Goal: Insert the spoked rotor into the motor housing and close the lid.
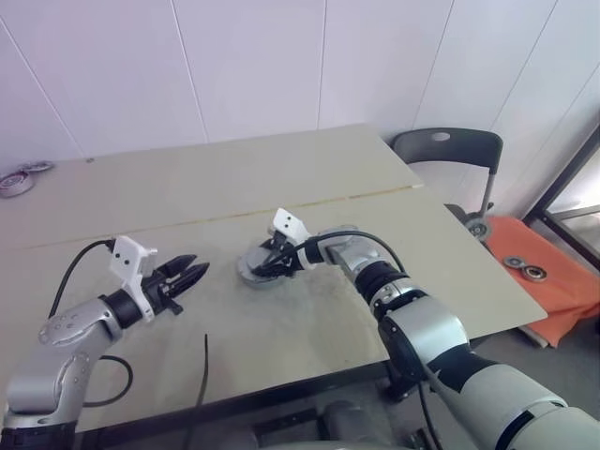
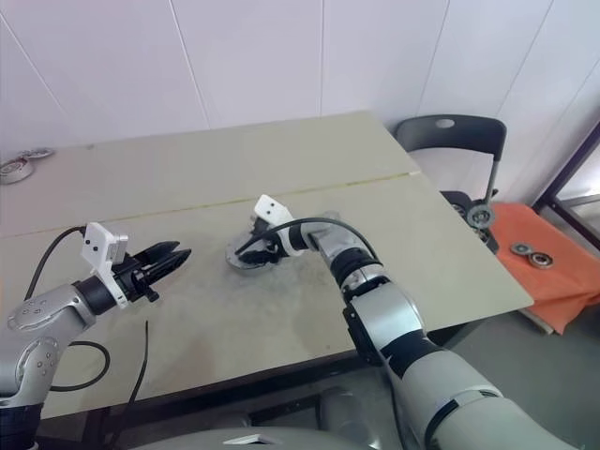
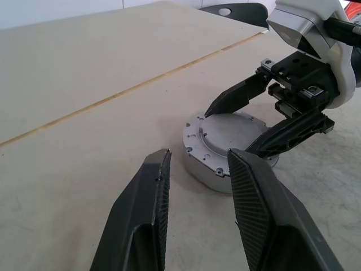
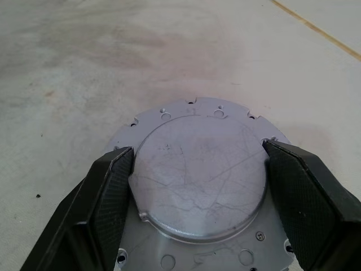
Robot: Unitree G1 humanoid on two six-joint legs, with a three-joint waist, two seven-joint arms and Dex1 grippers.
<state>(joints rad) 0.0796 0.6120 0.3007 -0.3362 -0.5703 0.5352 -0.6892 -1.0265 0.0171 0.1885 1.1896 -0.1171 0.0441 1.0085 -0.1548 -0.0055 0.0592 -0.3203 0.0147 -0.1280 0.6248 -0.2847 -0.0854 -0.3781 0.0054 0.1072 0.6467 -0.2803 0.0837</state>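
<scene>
Right wrist view: right end effector pinching lid onto housing | left end effector spread, empty | seat lid flush, then you release.

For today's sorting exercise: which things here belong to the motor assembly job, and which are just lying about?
Job:
motor housing with its round lid on top
right gripper, fingers either side of the lid
left gripper, apart and open

Lying about:
metal rings at the far table edge
chair
bearings on orange cloth
</scene>
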